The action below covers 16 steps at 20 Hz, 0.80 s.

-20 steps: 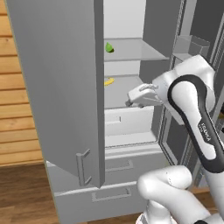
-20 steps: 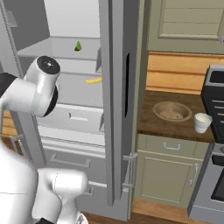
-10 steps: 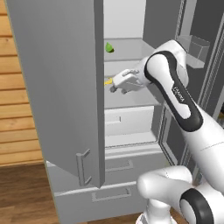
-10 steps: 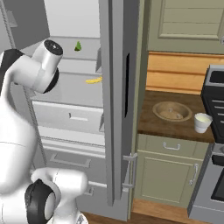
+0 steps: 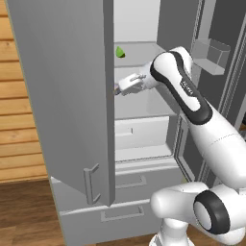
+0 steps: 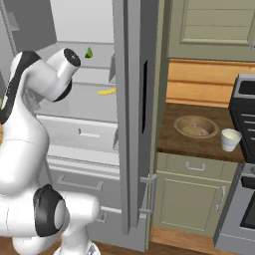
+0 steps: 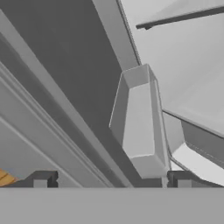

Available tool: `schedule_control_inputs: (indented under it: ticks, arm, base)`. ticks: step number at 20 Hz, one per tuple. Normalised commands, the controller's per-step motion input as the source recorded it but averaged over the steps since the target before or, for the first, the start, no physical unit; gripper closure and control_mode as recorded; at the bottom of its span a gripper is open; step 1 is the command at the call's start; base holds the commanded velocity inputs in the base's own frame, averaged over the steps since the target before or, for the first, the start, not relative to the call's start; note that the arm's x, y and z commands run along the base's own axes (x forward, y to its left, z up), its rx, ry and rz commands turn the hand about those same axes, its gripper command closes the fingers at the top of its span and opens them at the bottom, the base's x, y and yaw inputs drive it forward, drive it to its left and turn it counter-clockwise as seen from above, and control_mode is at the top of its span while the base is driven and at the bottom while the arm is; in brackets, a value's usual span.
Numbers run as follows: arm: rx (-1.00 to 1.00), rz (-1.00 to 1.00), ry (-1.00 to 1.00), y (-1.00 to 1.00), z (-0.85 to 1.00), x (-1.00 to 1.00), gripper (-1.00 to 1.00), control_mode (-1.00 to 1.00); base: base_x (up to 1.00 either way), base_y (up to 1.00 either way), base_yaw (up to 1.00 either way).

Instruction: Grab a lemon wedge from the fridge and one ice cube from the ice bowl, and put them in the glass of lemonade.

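The fridge (image 5: 62, 96) stands with its doors open. On its middle shelf lies the lemon wedge (image 6: 106, 91), a small yellow curved piece. My gripper (image 5: 119, 88) reaches in at that shelf's height, close to the left door's edge, where the hand covers the wedge. In the hand view the gripper (image 7: 111, 181) is open, its fingertips (image 7: 41, 179) set wide apart with nothing between them, facing a door bin (image 7: 138, 118). The ice bowl (image 6: 195, 126) and the glass of lemonade (image 6: 230, 139) sit on the brown counter (image 6: 172, 144) right of the fridge (image 6: 132, 124).
A small green item (image 5: 120, 52) lies on the upper shelf. The open left door stands close beside the hand. A door bin (image 5: 211, 55) hangs on the right door. A stove (image 6: 244, 104) borders the counter on the right, with cabinets (image 6: 189, 199) below.
The arm has swung left and deeper into the fridge, carrying the hand from the right side to the middle shelf by the left door's edge. The jaws stayed open.
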Motion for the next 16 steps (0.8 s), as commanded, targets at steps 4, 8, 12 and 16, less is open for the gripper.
schedule_control_inputs:
  ticks: [4,8,12,16]
  arm:
    - [0.02,0.27,-0.03,0.24,0.07,0.18,-1.00,-1.00]
    - [0.00,0.08,-0.10,0.39,0.00,0.12,-1.00,-1.00]
    - [0.00,0.04,-0.12,0.55,0.00,0.04,-1.00,-1.00]
    - [0.00,0.06,-0.21,0.74,0.00,-0.07,-1.00,-1.00]
  base:
    - [0.00,0.00,0.00]
    - [0.00,0.00,0.00]
    - [0.00,0.00,0.00]
    - [0.00,0.00,0.00]
